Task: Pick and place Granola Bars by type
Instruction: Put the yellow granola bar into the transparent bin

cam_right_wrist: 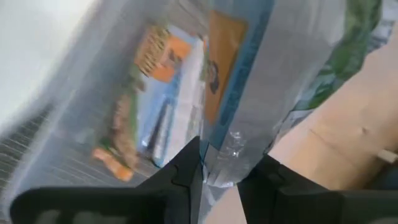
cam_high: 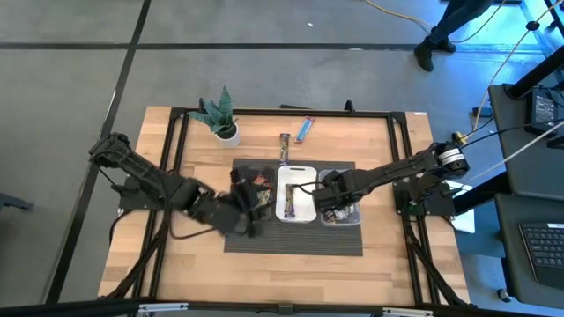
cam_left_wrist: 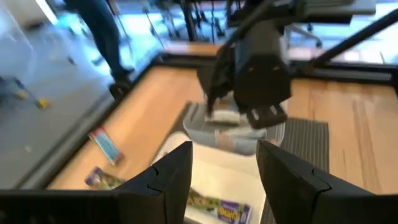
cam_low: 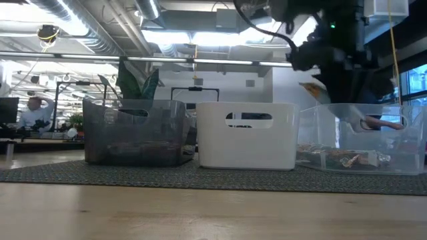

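Black tray (cam_high: 251, 189) first: my left hand (cam_high: 256, 204) hovers over it, fingers parted and, as far as I can see, carrying nothing. Past the white tray (cam_high: 296, 169), my right hand (cam_right_wrist: 219, 175) is pinched on a silver-and-blue granola bar (cam_right_wrist: 249, 93) above the clear tray (cam_high: 352, 217), where others lie. I judge this the placing step; next calls for lowering and letting go. Two bars (cam_high: 304, 130) wait on the table (cam_high: 379, 150).
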